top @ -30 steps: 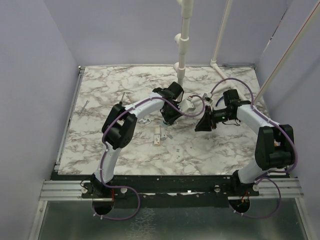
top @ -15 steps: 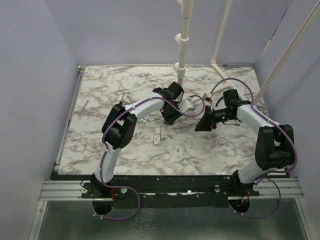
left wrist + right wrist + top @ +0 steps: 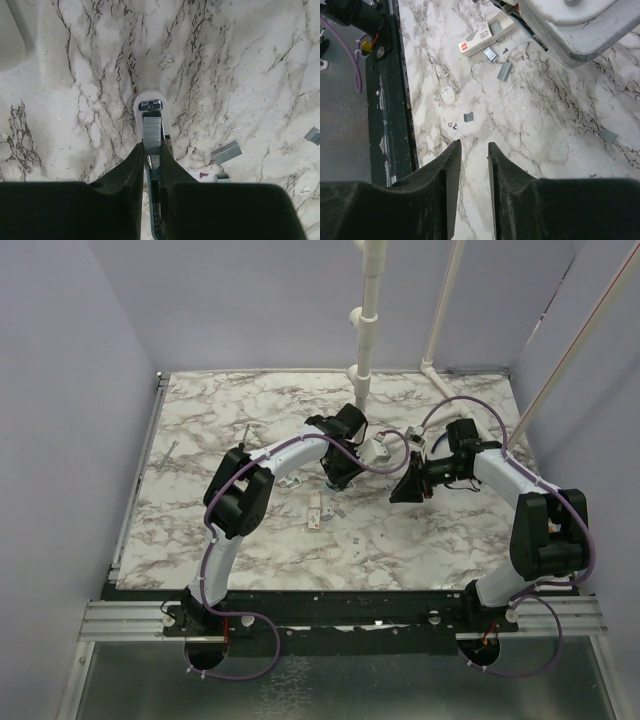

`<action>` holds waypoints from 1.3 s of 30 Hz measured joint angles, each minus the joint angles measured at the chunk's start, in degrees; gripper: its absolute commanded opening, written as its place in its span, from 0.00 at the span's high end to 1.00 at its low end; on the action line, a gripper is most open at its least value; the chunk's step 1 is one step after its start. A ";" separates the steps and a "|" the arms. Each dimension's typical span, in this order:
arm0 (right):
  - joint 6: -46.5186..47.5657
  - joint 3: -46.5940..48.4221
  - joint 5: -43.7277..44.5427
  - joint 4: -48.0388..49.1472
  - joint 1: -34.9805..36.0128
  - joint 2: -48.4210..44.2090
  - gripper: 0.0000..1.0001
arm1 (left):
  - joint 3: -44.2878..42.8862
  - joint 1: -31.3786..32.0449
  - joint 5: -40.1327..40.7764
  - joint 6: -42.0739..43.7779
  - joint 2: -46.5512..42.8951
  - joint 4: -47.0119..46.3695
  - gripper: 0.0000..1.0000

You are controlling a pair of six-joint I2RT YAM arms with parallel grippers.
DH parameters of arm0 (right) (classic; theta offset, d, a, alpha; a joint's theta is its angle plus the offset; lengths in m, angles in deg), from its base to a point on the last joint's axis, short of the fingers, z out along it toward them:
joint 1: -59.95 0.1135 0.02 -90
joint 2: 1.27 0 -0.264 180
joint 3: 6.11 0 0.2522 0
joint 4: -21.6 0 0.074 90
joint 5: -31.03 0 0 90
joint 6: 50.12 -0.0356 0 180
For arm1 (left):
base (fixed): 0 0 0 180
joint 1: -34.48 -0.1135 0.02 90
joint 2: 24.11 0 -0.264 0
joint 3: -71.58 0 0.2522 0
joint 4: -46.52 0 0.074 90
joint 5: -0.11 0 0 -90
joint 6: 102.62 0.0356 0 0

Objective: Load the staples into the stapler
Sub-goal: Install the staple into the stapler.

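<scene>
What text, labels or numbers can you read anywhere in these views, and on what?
On the small white box: a red mark and a line of dark print, both too small and blurred to read.
No other lettering shows in any view.

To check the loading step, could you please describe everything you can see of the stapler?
The stapler lies on the marble table, under the left gripper. Its rounded white end, bearing a shiny metal plate, points away from the wrist camera; a teal part shows between the fingers. The staples, a ridged grey strip, lie along its middle, pinched by that gripper.
</scene>
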 measured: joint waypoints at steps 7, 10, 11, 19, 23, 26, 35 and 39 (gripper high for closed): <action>0.00 0.00 0.00 0.00 0.00 0.00 0.68 | 0.00 0.00 0.90 -0.24 0.00 0.26 1.00; 0.00 0.00 -0.02 0.00 0.00 0.00 0.68 | 0.00 0.00 1.14 -0.31 0.00 0.37 1.00; 0.00 0.00 0.00 0.00 0.00 0.00 0.68 | 0.00 0.00 1.18 -0.33 0.00 0.42 1.00; 0.04 0.00 -0.02 -0.02 0.00 0.00 0.68 | -0.87 0.00 1.57 -0.81 0.00 2.19 1.00; 0.04 0.07 -0.02 -0.09 0.00 0.00 0.68 | -0.96 0.00 1.55 -1.31 0.00 2.43 1.00; 0.04 0.33 -0.02 -0.22 0.00 0.00 0.68 | -1.05 0.00 1.55 -1.68 0.00 2.60 1.00; 0.24 0.59 -0.02 -0.26 0.00 0.00 0.68 | -1.92 0.00 1.51 -4.00 0.00 3.32 1.00; 0.44 0.59 -0.02 -0.26 0.00 0.00 0.68 | -2.14 0.00 1.51 -5.18 0.00 3.63 1.00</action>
